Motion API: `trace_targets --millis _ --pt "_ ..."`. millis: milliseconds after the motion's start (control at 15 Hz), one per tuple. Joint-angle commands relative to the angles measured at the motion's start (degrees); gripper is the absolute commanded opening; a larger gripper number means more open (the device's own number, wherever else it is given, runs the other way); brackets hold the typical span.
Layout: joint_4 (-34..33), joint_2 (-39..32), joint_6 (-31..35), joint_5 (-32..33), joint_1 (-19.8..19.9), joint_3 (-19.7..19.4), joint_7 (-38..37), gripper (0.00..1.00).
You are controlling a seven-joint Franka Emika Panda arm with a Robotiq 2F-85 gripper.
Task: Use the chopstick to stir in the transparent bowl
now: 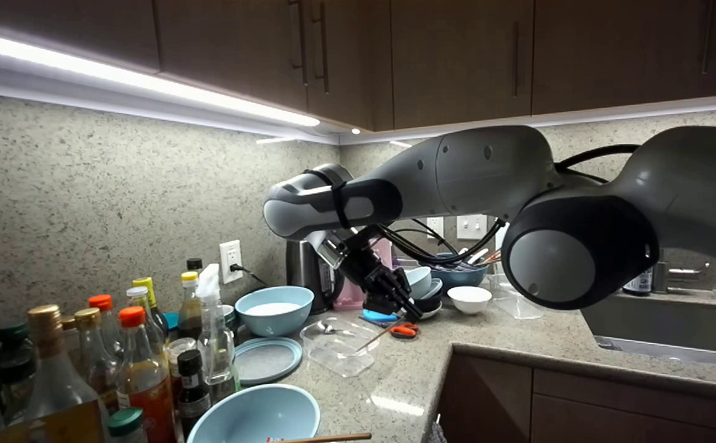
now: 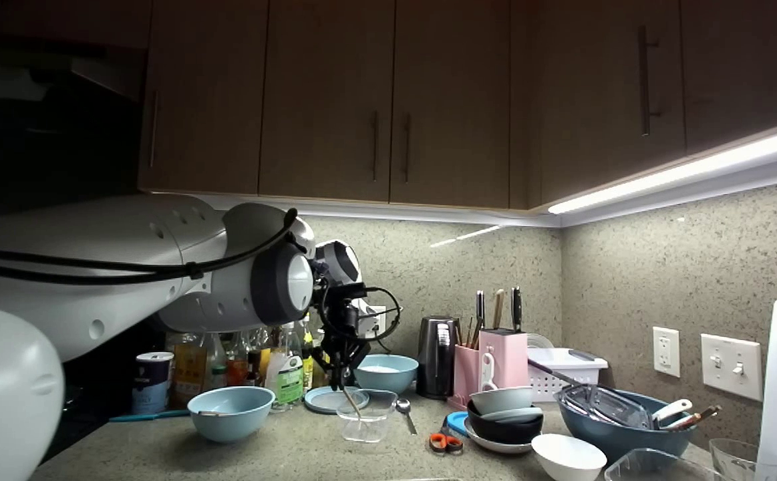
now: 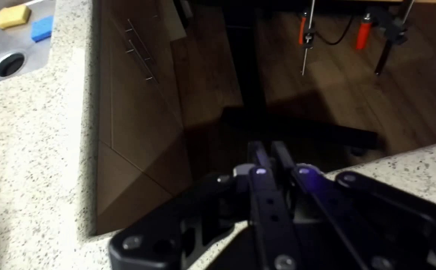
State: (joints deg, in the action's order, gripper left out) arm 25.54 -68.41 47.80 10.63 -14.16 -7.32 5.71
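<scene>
My gripper [image 1: 412, 311] is shut on a thin wooden chopstick [image 1: 377, 337], which slants down from the fingers. The chopstick's lower end is inside the transparent bowl [image 1: 327, 355], a clear square-looking container on the counter. In an exterior view the gripper [image 2: 339, 383] points down just above the transparent bowl [image 2: 366, 428], and the chopstick [image 2: 352, 403] leans inside it. Whether the tip touches the bottom is unclear. In the wrist view the gripper [image 3: 270, 148] has only a narrow gap between its fingers, and the chopstick does not show there.
A blue plate [image 1: 268, 360] and a spoon [image 2: 405, 413] lie close to the bowl. Blue bowls [image 1: 274, 309] [image 2: 230, 412], scissors [image 2: 445, 443] and stacked bowls [image 2: 505, 417] stand around. Bottles [image 1: 142, 363] line the wall side. The counter's edge [image 3: 90, 150] shows in the wrist view.
</scene>
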Motion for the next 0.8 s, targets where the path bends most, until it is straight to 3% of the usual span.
trace_targets --millis 0,267,733 --pt "-1.03 0.48 -2.28 -4.26 1.22 3.1 -3.43 0.02" --pt "-1.68 -0.16 -0.39 -5.83 0.89 4.18 -3.78 0.02" --pt "-1.64 -0.39 6.16 -3.09 -1.42 3.4 -1.58 0.02"
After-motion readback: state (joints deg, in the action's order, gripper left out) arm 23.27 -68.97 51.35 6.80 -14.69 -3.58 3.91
